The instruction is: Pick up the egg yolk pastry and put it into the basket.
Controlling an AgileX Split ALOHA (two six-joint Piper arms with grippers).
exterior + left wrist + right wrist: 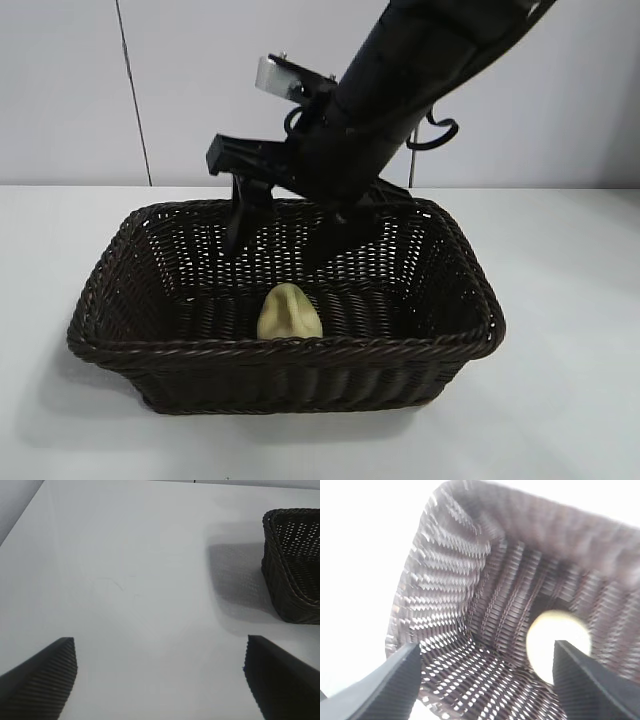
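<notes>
The pale cream-yellow egg yolk pastry [289, 312] lies on the floor of the dark brown wicker basket [300, 348], near its front wall. My right gripper [285, 240] hangs open and empty inside the basket's back half, above and behind the pastry and apart from it. In the right wrist view the pastry [545, 640] shows beyond the open gripper [486, 647], partly hidden by one finger, against the basket wall [450, 580]. My left gripper [160, 641] is open and empty over bare table, beside a corner of the basket [295, 570]; it is out of the exterior view.
The white table [570, 400] surrounds the basket. A pale wall stands behind. The right arm [420, 70] reaches down from the upper right over the basket's back rim.
</notes>
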